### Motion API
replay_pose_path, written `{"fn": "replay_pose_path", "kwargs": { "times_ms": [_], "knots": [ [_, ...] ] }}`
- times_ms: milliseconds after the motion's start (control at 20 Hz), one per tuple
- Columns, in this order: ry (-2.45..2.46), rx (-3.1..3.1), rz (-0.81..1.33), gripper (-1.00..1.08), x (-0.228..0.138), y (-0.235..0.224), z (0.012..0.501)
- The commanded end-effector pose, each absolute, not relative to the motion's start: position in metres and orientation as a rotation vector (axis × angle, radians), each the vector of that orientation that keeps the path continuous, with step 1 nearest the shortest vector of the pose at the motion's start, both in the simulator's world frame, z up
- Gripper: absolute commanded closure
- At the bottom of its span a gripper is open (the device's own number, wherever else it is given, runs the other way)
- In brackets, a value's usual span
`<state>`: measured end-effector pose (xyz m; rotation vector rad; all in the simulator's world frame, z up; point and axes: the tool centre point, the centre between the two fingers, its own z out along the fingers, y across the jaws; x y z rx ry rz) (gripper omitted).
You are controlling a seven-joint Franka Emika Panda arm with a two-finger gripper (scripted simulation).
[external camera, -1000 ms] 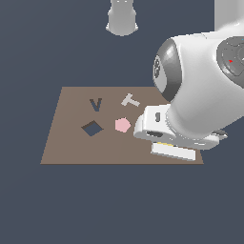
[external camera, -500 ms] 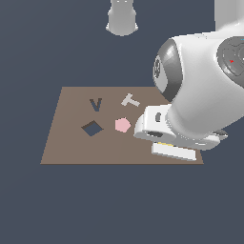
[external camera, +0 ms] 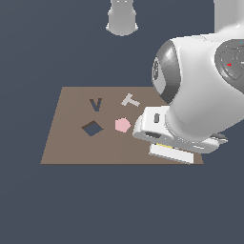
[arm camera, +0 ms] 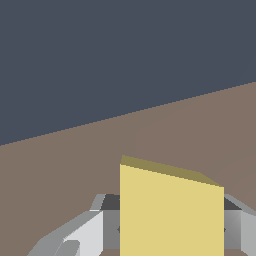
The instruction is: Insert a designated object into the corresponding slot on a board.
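On my wrist view I see the pale-yellow square block (arm camera: 171,212) standing between the two grey fingers (arm camera: 75,235) of the gripper (arm camera: 170,230), which are pressed to its sides, so the gripper is closed on the block. Behind it lies the brown board (arm camera: 60,165).

In the exterior view the big white arm (external camera: 205,95) covers most of the hand, and I can see only a thin yellow strip of the block at the underside of the wrist, over the board (external camera: 62,147) near its corner at the exterior view's right.

The dark navy diamond slot (external camera: 92,127) is open, well apart from the block, toward the exterior view's left. Just beside it is the pink pentagon (external camera: 122,125). Farther back there are a dark V-shaped cutout (external camera: 96,104) and a pale T-shaped piece (external camera: 130,100).
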<state>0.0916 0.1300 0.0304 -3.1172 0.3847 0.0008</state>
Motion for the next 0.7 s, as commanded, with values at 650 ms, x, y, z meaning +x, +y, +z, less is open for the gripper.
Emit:
{"fn": "replay_pose_path", "kwargs": {
  "times_ms": [650],
  "knots": [
    [1.016, -2.971, 0.0, 1.08, 0.125, 0.084, 0.033]
  ]
}}
